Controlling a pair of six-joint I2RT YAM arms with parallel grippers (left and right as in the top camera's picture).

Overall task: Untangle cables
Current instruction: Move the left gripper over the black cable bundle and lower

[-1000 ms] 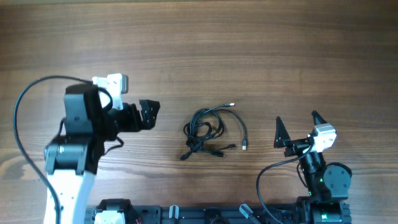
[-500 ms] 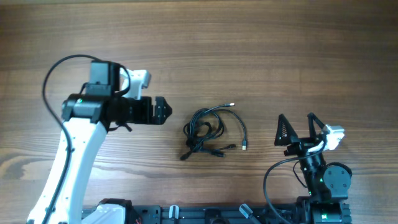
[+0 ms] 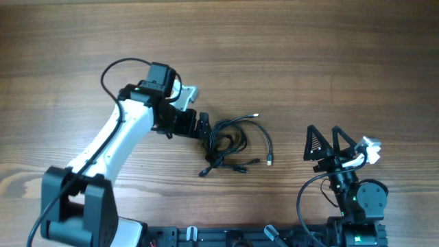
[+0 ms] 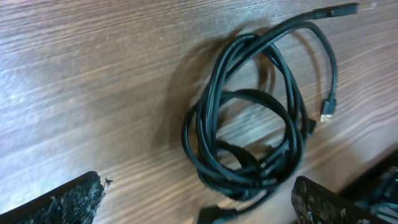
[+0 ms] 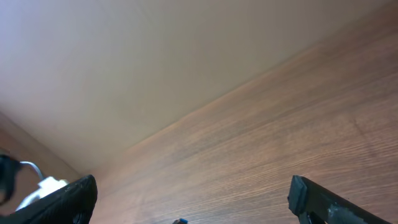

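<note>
Right claw (image 3: 327,143) nearest the base, jaws wide apart, holding nothing; it sits over bare surface (image 3: 309,55), well right of the cables (image 3: 221,145); cables lie mid-surface as one tangled black coil, loose ends trailing right; gold-tipped plug (image 3: 269,162) on the near side, silver-tipped plug (image 3: 256,115) on the far side; left claw (image 3: 204,126) at the coil's far-left edge, jaws wide apart, nothing clamped; wrist view puts the coil just ahead of and between its fingers (image 4: 62,202); contact with the cord: cannot tell.
</note>
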